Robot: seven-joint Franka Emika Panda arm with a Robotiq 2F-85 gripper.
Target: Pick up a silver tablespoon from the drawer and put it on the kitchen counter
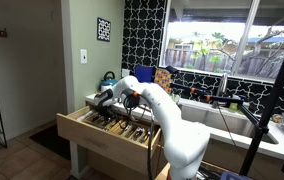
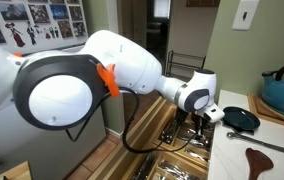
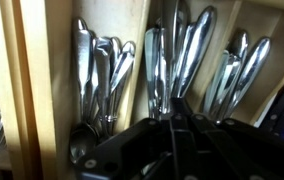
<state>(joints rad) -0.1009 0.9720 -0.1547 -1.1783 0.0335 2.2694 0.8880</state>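
Note:
The light-wood drawer (image 1: 102,135) stands pulled open below the white kitchen counter (image 2: 252,145). In the wrist view its dividers (image 3: 42,80) separate rows of silver spoons (image 3: 107,70) and other cutlery. My gripper (image 3: 174,105) is low inside the drawer, also seen in both exterior views (image 1: 104,100) (image 2: 197,125). Its black fingers meet at the middle, and a tilted silver spoon handle (image 3: 192,50) runs up from between them. The spoon's bowl is hidden under the gripper.
A teal kettle (image 1: 109,77) (image 2: 282,95), a black pan (image 2: 240,118) and a wooden spatula (image 2: 272,158) sit on the counter. The sink (image 1: 227,118) lies further along. A dark-handled tool (image 3: 282,105) lies in the drawer's right compartment.

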